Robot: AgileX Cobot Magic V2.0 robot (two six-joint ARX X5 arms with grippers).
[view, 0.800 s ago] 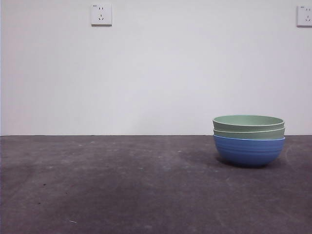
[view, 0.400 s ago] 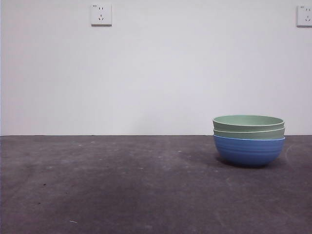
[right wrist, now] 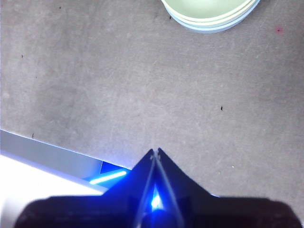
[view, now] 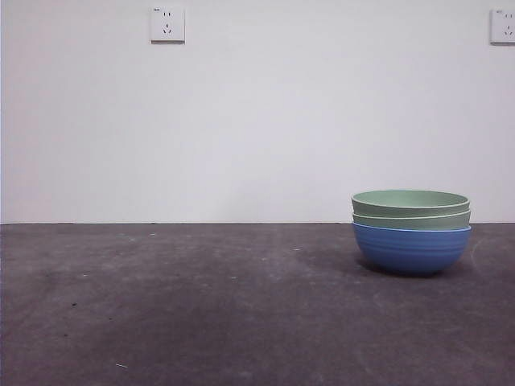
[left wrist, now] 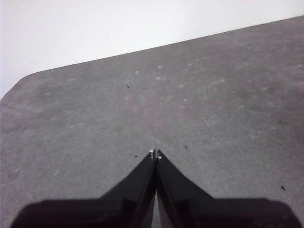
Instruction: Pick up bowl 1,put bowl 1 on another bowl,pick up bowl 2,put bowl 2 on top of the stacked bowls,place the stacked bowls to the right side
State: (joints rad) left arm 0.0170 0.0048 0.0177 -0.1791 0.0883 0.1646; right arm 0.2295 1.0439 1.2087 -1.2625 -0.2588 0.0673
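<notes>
The stacked bowls [view: 411, 231] stand on the right part of the dark table: the blue ribbed bowl [view: 411, 249] lowest, two pale green bowls [view: 410, 201] nested in it. The right wrist view shows the stack's rim [right wrist: 211, 14] from above, well away from my right gripper [right wrist: 155, 152], which is shut with nothing in it and pulled back near the table's edge. My left gripper [left wrist: 155, 154] is shut too and hovers over bare table; no bowl appears in its view. Neither arm shows in the front view.
The grey table [view: 201, 305] stretches bare to the left of the stack. A white wall with two sockets [view: 167, 24] stands behind. The table's near edge [right wrist: 47, 149] and a blue light show by the right gripper.
</notes>
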